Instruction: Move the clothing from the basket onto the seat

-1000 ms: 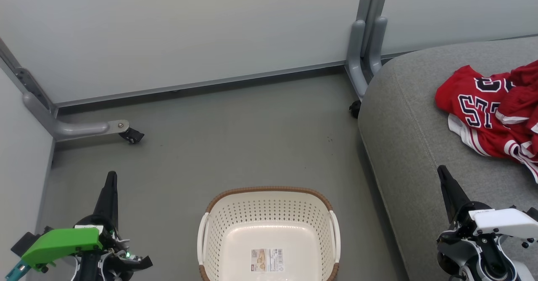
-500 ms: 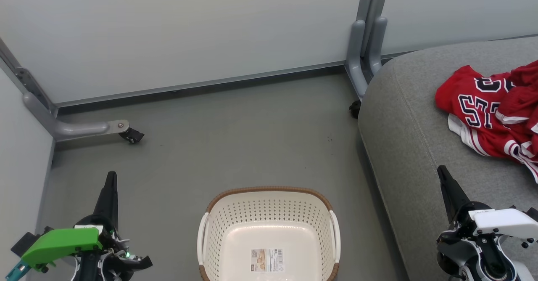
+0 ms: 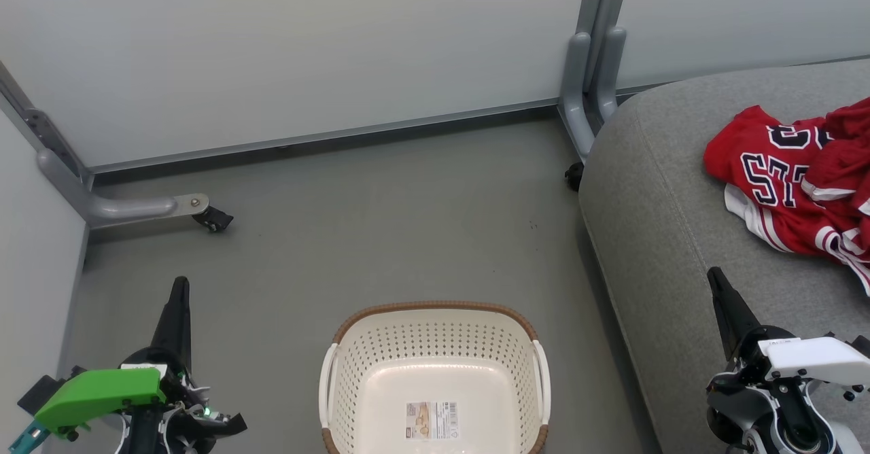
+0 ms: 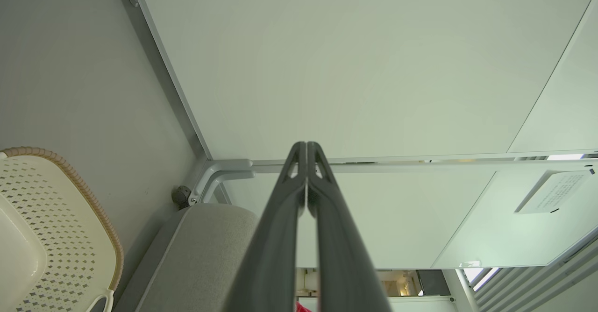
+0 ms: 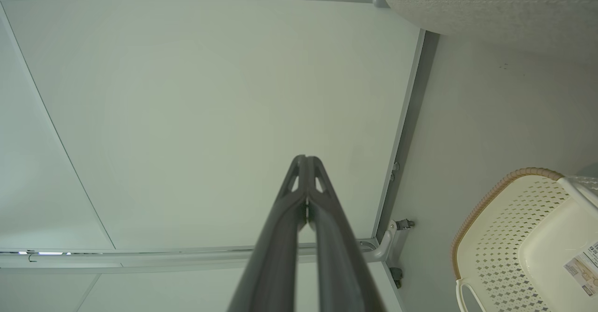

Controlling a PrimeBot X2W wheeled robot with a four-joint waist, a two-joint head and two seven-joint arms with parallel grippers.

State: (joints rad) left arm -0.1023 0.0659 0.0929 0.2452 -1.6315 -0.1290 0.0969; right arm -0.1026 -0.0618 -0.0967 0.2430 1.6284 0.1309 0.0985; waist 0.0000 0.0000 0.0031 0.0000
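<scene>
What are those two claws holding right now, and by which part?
Nothing. The left gripper and the right gripper are both shut with nothing between their fingers. The red clothing lies free on the seat.

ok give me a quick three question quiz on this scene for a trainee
1. True or false: the basket has a garment in it.
2. Pick one: the clothing is A) hanging over the basket's rim, B) lying on the seat, C) held in a gripper.
3. Fill in the blank: the left gripper and the right gripper are both ____ (open or shut).

Key: 1 false, the basket is empty apart from a label on its bottom. 2 B. 3 shut, as each wrist view shows its fingers pressed together at the tips.
</scene>
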